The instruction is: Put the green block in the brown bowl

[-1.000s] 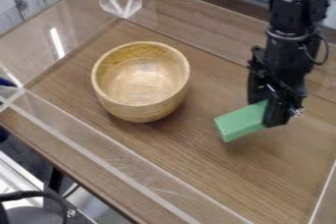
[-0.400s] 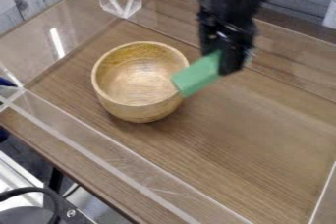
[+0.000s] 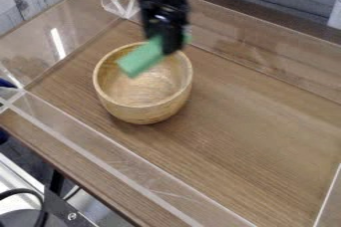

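The green block (image 3: 143, 60) hangs tilted above the brown bowl (image 3: 142, 94), over its far rim and hollow. My gripper (image 3: 164, 42) is shut on the block's upper right end, its dark body reaching down from the top of the view. The bowl is a round light wooden one with thick walls, standing left of centre on the wooden table. Nothing lies inside the bowl that I can see.
Clear acrylic walls (image 3: 80, 136) fence the wooden table (image 3: 253, 121) at front and left. A small clear stand (image 3: 118, 0) sits at the back left corner.
My gripper has carried the green block leftwards from the right side of the table to above the bowl, and has stayed shut on it throughout.
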